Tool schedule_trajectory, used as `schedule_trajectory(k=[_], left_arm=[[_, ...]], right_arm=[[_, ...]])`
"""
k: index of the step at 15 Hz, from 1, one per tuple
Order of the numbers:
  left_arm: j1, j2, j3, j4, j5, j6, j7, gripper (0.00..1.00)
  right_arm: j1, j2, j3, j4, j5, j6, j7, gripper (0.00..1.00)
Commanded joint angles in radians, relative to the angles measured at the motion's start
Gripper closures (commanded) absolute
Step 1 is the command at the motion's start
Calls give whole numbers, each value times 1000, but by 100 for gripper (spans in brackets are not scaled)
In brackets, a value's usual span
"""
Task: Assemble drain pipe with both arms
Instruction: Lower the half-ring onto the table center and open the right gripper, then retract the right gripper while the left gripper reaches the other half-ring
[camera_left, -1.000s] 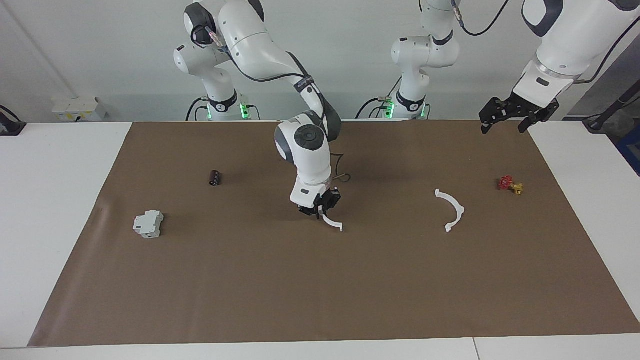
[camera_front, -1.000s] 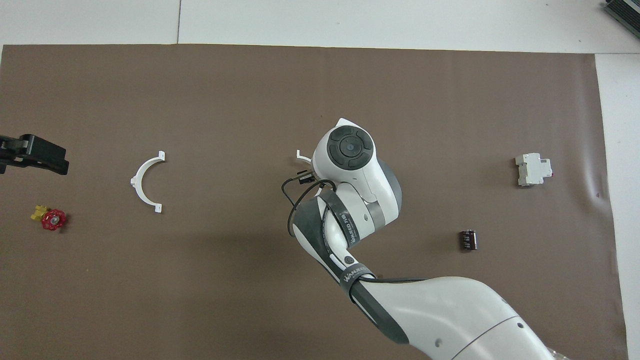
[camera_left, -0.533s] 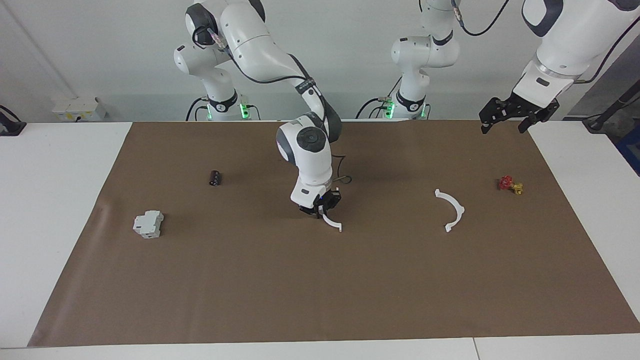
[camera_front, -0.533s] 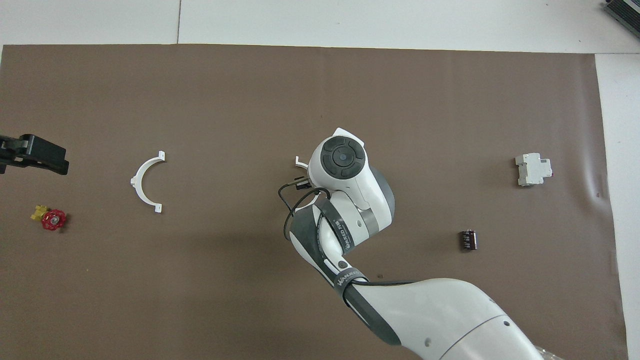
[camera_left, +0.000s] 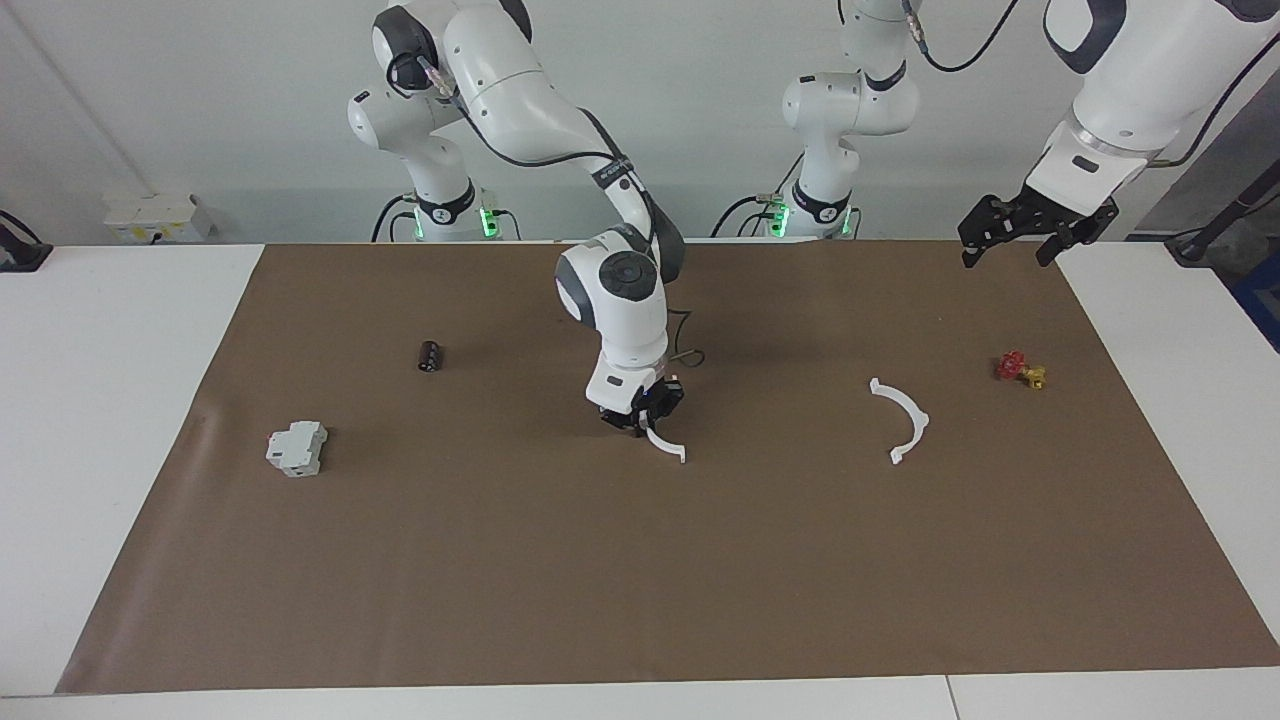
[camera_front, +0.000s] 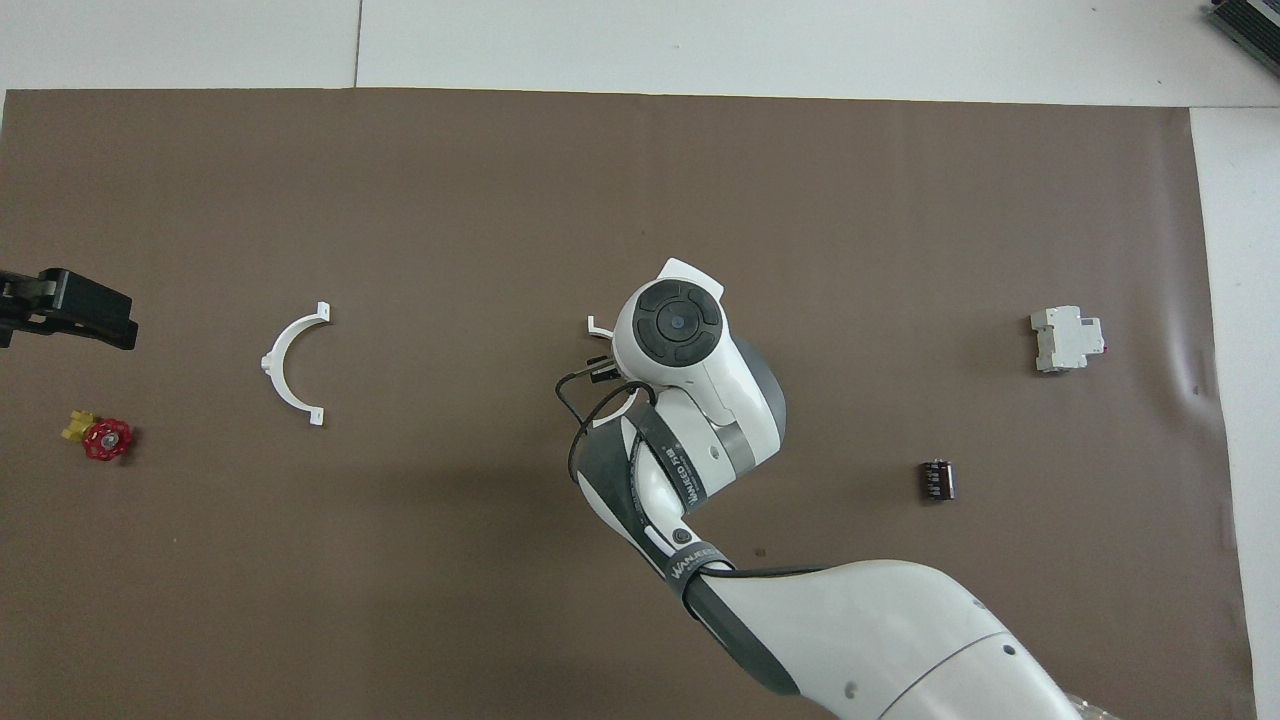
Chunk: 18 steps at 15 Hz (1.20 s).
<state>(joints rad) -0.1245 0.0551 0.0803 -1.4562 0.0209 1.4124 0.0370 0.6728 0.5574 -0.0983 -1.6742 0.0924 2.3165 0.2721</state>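
Gripping one white arc (camera_left: 668, 446) at mid-mat, right claw (camera_left: 637, 420) is down at the counter (camera_left: 120, 420), closed on the arc's middle. Second arc (camera_left: 903, 420) lies flat toward the left arm's end, well apart. Left claw (camera_left: 1020, 232) waits raised over the mat corner, fingers spread wide.

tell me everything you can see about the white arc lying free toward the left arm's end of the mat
The free white arc is a thin half-circle of what looks like plastic, with a small tab at each end. It lies flat on the brown mat, untouched. A small red and yellow part sits apart from it, nearer that end. The left pincer hangs well above the mat's corner, fingers spread.
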Motion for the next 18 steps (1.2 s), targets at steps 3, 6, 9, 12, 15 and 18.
schedule_trajectory(k=[3,6,9,12,15,18], left_arm=[[-1,-27,3,-32,-3,3,-8,0],[-1,-47,4,-85,8,54,-6,0],[5,-151,4,-331,8,292,-26,0],[25,-218,3,-518,8,524,-63,0],[23,-163,3,-575,7,672,-153,0],[11,-80,1,-656,7,824,-200,0]], right_arm=[[-1,-56,-8,-19,-23,-8,56,0],[-31,-154,-29,-18,-23,-109,64,0],[-102,-243,-40,-18,-31,-227,50,0],[-182,-319,-40,-18,-129,-357,50,0],[-290,-376,-38,-19,-142,-468,15,0],[-401,-410,-38,-36,-143,-574,-100,0]])
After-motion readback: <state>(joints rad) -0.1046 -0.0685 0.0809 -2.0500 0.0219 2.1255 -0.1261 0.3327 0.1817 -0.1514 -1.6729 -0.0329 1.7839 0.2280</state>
